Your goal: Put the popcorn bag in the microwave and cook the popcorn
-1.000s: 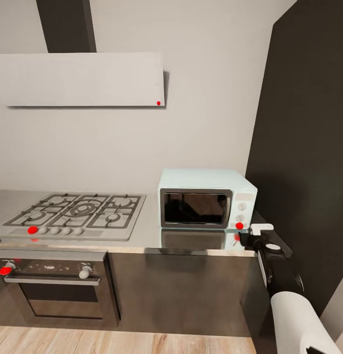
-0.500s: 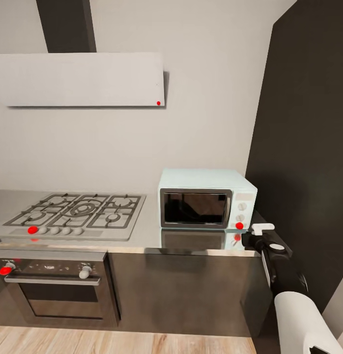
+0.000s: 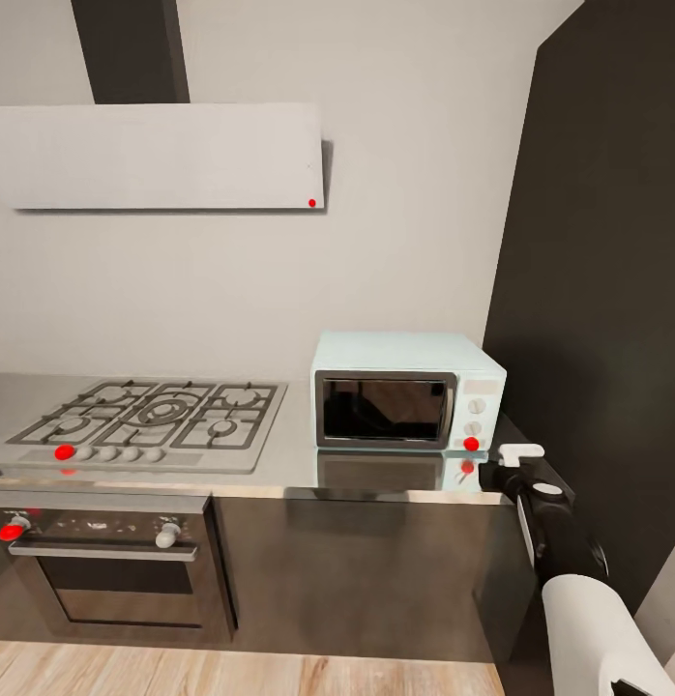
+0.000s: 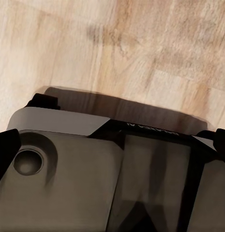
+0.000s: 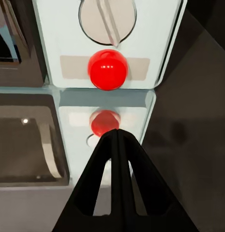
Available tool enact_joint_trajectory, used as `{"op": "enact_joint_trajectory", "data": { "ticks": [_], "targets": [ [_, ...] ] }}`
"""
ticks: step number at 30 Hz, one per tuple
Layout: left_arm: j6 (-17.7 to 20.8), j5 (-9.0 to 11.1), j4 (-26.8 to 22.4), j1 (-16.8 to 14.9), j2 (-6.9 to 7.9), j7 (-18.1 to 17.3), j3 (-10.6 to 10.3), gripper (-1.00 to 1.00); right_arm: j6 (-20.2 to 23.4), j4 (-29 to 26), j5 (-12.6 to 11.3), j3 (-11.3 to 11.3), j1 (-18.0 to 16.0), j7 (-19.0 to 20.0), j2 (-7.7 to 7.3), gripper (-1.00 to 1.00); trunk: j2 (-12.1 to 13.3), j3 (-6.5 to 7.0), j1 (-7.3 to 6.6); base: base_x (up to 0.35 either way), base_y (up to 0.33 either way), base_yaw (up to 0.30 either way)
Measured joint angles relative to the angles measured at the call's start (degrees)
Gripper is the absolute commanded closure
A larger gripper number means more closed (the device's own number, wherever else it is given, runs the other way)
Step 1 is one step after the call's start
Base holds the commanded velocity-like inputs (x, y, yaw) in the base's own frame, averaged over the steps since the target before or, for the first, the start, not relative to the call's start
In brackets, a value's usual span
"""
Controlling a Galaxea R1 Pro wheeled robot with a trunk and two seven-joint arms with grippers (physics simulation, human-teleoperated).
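The pale blue-white microwave [image 3: 405, 401] stands on the grey countertop [image 3: 279, 464] with its dark glass door shut. The popcorn bag and popcorn are hidden from me. My right gripper [image 3: 519, 451] hovers just right of and in front of the microwave's lower right corner. In the right wrist view its fingers [image 5: 117, 131] are shut, empty, and point at the countertop below the red round light [image 5: 108, 69] and a white knob [image 5: 107, 19]. My left gripper's dark fingertips [image 4: 6, 150] sit wide apart at the frame edges, over my own grey base [image 4: 68, 183].
A steel gas hob [image 3: 149, 416] lies left of the microwave, with a black oven [image 3: 105, 561] under it and a flat white hood [image 3: 159, 155] above. A tall dark cabinet [image 3: 599, 290] rises close on the right. Wooden floor [image 3: 231, 672] runs below.
My right gripper has slipped slightly right and down, drawing a little away from the microwave's red light. Nothing else has moved.
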Motion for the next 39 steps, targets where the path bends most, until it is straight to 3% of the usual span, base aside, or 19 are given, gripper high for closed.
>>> {"op": "enact_joint_trajectory", "data": {
  "ticks": [39],
  "targets": [
    [0.0, 0.0, 0.0, 0.0, 0.00, 0.0, 0.0, -1.00, -0.1, 2.0, 0.1, -0.1, 0.0, -0.3, -0.27, 1.00, 0.0, 0.00, -0.01, 0.101, 0.000, 0.000]
  ]
}}
